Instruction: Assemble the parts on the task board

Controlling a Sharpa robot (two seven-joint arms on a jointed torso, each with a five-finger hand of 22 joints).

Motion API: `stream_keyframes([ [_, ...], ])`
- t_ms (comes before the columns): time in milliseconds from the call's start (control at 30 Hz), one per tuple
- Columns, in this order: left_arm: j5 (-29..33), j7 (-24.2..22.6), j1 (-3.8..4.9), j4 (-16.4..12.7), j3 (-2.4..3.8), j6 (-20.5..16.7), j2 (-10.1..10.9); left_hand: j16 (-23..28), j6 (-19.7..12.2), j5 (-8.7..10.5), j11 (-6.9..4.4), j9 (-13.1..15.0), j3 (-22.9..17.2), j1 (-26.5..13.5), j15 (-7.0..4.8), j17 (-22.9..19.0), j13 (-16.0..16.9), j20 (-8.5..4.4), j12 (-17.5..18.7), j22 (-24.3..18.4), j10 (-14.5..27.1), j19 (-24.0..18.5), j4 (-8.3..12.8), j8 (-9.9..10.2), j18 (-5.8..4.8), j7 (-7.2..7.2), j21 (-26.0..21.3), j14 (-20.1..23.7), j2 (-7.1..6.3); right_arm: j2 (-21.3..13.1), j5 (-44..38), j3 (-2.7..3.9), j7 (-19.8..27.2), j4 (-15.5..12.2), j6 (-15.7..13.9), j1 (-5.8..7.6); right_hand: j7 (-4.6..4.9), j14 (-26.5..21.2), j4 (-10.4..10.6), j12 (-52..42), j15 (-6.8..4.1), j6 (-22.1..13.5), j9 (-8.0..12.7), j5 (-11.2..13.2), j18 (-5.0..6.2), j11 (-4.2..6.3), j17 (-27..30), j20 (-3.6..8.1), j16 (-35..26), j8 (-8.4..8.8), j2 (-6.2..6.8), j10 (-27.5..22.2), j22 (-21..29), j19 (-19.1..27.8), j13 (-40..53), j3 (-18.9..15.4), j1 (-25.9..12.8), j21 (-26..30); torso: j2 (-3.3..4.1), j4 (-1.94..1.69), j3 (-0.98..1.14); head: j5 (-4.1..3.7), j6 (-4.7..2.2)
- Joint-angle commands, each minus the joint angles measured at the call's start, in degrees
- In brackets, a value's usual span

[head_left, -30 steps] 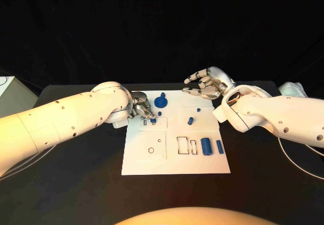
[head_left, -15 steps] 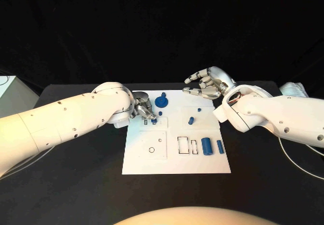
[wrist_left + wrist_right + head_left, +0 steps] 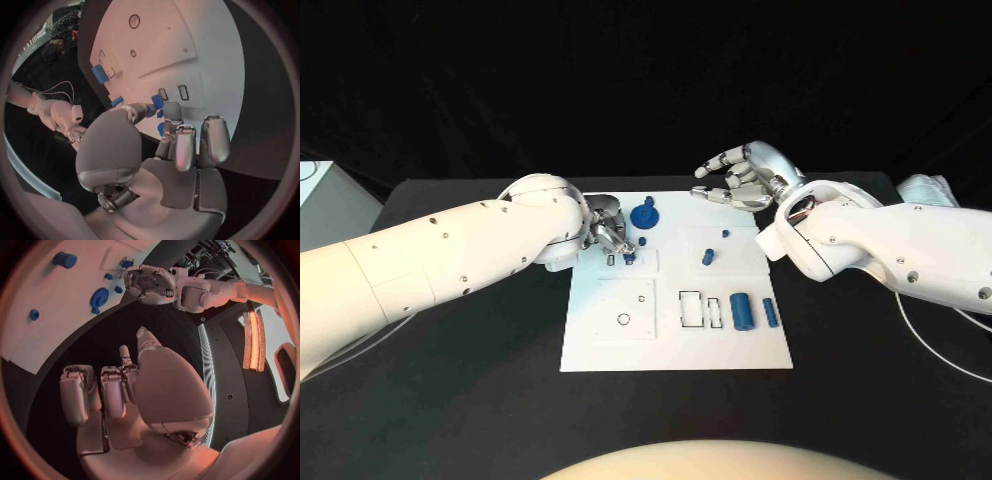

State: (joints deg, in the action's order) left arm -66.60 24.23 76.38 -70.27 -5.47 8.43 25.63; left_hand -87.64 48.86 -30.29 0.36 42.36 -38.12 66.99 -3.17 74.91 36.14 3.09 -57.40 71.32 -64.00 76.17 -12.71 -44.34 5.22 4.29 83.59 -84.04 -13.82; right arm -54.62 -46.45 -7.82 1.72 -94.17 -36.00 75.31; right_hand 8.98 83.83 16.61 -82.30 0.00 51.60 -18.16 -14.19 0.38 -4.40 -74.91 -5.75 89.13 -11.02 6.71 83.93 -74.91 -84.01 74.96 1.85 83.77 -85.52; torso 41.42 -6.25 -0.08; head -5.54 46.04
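Observation:
The white task board [image 3: 675, 345] lies in the middle of the table. My left hand [image 3: 606, 231] is low over its far left corner, thumb and a finger pinching a small blue piece [image 3: 629, 257] beside two little slots [image 3: 183, 92]; the left wrist view shows that piece [image 3: 157, 102] between the fingertips. A round blue part [image 3: 645, 214] sits just beyond the hand. Near the board's right edge lie a thick blue cylinder [image 3: 741, 311] and a slimmer one [image 3: 769, 311]. My right hand [image 3: 740, 180] hovers over the far edge, fingers loosely curled and apart, holding nothing.
Two small blue pieces [image 3: 708, 257] [image 3: 724, 234] stand right of centre on the board, and another [image 3: 642, 240] by my left fingers. Rectangular outlines [image 3: 691, 309] mark the near half. A pale box [image 3: 329, 200] stands at the table's far left.
My left hand's fingers have stayed still at the small blue piece. The right hand and the other parts have stayed where they were.

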Motion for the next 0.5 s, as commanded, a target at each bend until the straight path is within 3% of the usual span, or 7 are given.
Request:
stream_keyframes([
  [33, -0.8, 0.0, -0.03, -0.2, 0.01, 1.0, -0.1, 0.0, 0.4, -0.20, -0.34, 0.1, -12.1, 0.0, -0.14, 9.2, 0.0, -0.03, -0.2, 0.0, 0.1, 0.0, 12.6, -0.2, -0.99, 0.05, 0.1, -3.8, 0.42, 0.0, -0.1, 0.02, 0.2, 0.0, 0.7, -0.04, 0.22, 5.5, 0.0, 0.0, 0.09, 0.1, 0.1, 0.2, 0.80, 0.03, -12.6, -0.22, -0.2, -0.09, -0.03, -0.3, -12.1, -3.9, 8.6, 0.4, -0.6, 0.2, 0.04, -0.03, 0.00, -0.05, 0.14],
  [500, -0.2, 0.8, -0.03, 0.2, 0.01, 3.7, -0.1, 0.0, 0.4, -0.21, -0.34, 0.1, -12.1, 0.0, -0.14, 9.2, 0.0, -0.02, -0.1, -0.1, 0.1, -0.1, 12.6, -0.1, -0.96, 0.05, 0.1, -3.9, 0.41, 0.0, -0.1, 0.02, 0.2, 0.0, 0.7, -0.05, 0.22, 5.5, 0.0, 0.0, 0.09, 0.1, 0.1, 0.2, 0.80, 0.03, -12.6, -0.22, -0.2, -0.09, -0.03, -0.3, -12.1, -3.9, 8.6, 0.4, -0.6, 0.2, 0.03, -0.03, -0.02, 0.00, 0.32],
])
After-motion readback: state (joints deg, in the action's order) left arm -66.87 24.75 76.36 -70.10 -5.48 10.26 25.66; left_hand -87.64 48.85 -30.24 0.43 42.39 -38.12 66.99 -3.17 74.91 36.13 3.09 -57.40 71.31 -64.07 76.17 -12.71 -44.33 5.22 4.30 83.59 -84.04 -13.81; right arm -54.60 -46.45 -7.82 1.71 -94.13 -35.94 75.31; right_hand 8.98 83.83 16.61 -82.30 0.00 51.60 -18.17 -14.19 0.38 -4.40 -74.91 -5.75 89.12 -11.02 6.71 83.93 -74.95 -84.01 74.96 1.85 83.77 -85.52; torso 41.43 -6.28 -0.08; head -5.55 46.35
